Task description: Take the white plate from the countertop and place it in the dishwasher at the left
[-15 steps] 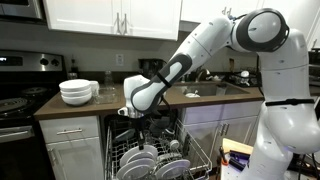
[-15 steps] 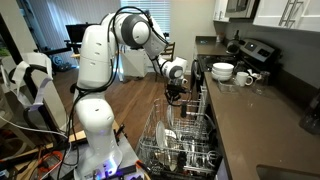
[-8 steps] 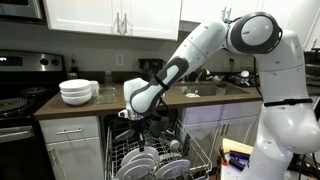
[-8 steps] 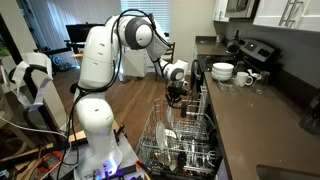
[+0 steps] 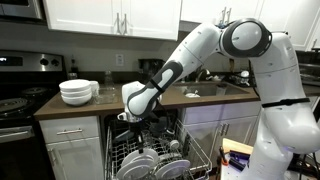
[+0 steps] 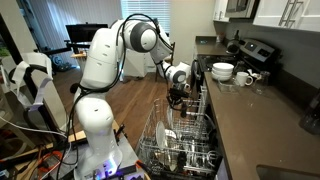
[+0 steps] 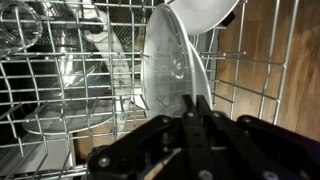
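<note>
At the near edge of the wrist view, the pincer (image 7: 196, 112) has its fingers drawn tight together, nipping the closest rim of the white plate (image 7: 165, 65). The plate stands on edge among the prongs of the grey wire rack (image 7: 60, 110), pulled out of the dishwasher (image 5: 190, 158). Farther back, in an exterior view, the brown bench (image 5: 110, 105) carries a stack of white bowls (image 5: 77, 92) beside the black stove (image 5: 15, 105).
</note>
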Controlling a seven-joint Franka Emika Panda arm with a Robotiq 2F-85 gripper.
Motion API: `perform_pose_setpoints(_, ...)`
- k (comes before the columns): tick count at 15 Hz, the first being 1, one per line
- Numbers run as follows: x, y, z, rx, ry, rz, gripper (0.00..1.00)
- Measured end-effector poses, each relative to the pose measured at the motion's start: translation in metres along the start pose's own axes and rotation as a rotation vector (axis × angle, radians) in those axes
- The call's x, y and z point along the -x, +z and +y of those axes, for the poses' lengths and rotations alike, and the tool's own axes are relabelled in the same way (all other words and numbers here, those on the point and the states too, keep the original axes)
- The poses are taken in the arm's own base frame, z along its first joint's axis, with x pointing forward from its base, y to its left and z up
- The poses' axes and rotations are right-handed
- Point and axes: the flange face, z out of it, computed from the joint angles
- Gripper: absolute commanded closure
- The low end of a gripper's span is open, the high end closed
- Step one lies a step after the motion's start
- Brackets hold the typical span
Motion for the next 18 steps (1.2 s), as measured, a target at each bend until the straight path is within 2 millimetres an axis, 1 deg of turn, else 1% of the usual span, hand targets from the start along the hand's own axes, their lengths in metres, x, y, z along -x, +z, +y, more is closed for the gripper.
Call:
perform_pose_setpoints(14, -0.024, 0.003, 0.02, -0.055, 0.0, -0.051, 0.98)
perform_pose_setpoints(18, -0.025, 0.003, 0.021, -0.061, 0.0, -0.058, 0.98)
